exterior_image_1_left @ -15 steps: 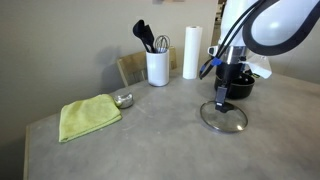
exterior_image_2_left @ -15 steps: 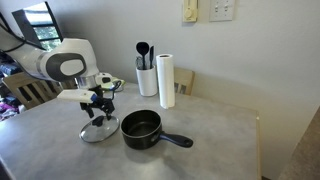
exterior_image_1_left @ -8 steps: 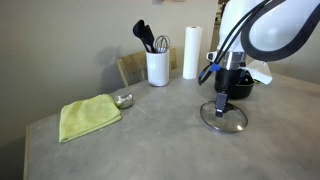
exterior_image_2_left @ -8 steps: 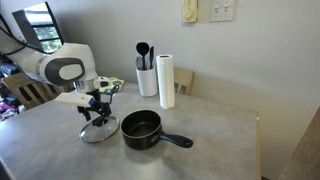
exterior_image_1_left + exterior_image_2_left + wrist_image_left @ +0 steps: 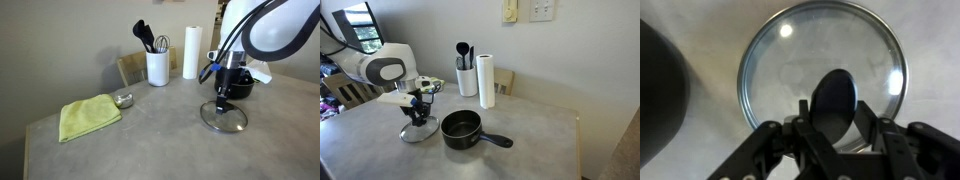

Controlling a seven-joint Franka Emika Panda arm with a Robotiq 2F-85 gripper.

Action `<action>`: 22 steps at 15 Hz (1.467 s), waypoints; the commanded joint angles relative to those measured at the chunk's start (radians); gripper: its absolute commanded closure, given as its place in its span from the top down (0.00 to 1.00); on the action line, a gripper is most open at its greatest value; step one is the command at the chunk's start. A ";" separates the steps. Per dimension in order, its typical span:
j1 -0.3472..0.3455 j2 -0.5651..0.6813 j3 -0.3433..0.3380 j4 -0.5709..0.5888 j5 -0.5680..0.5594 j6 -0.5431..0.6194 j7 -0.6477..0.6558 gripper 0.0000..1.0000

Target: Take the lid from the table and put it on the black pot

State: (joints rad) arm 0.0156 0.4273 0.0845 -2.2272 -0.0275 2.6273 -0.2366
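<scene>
Glass, metal-rimmed, with dark centre knob (image 5: pixel 835 98): the lid (image 5: pixel 790 65). Lay flat on the grey stone-look table (image 5: pixel 150 145), just beside the black pot (image 5: pixel 461 128), not on it. Was straddled at the knob by the gripper (image 5: pixel 833 112), pointed straight down from above. Jaws drawn in to roughly the knob's width, one finger at either side; actual hold on the knob could not be told. Pot stood upright and uncovered, long handle turned away from the lid. Further back, near the wall: white utensil holder (image 5: pixel 157 68) with dark utensils, paper towel roll (image 5: pixel 191 52) upright just beside it. Well apart from the lid: small metal bowl (image 5: pixel 123 99), next to a folded green cloth (image 5: pixel 88 116).
</scene>
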 commanded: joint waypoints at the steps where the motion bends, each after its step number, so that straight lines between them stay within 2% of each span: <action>1: 0.003 -0.042 0.004 -0.029 -0.033 0.010 -0.015 0.22; 2: 0.010 -0.056 0.005 -0.030 -0.047 0.002 -0.016 0.15; 9: 0.074 -0.189 -0.016 0.006 -0.223 -0.057 -0.009 0.14; 15: 0.029 -0.237 -0.052 0.078 -0.248 -0.068 -0.051 0.14; 19: -0.013 -0.209 -0.076 0.154 -0.238 -0.097 -0.150 0.14; 22: -0.065 -0.170 -0.087 0.217 -0.201 -0.142 -0.272 0.14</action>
State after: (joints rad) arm -0.0017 0.2188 -0.0007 -2.0830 -0.2495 2.5358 -0.4001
